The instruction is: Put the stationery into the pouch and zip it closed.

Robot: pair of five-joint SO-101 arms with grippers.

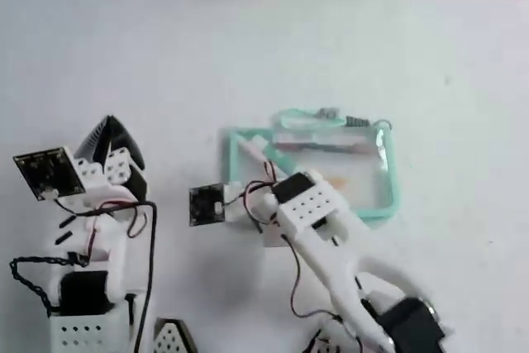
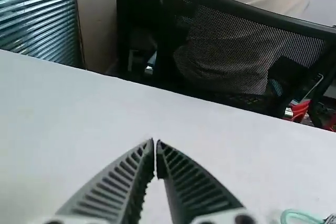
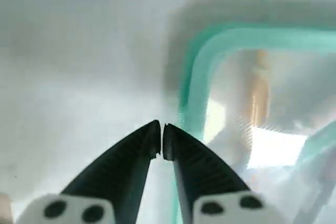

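right pincer (image 3: 161, 141) was closed, nothing visible between tips, right beside the pouch (image 3: 195, 85) edge. left pincer (image 2: 155, 160) was closed, empty, above desk (image 2: 58, 108).

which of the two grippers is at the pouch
The right gripper: its shut tips sit at the pouch's teal edge, while the left gripper is off over bare table, apart from it.

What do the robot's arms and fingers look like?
The left arm and right arm are white plastic with rows of little round holes and black motor blocks. Thin black and red cables loop along them. Each wrist carries a small dark circuit board. The fingers are black, pointed and ribbed, on white bases with dark holes.
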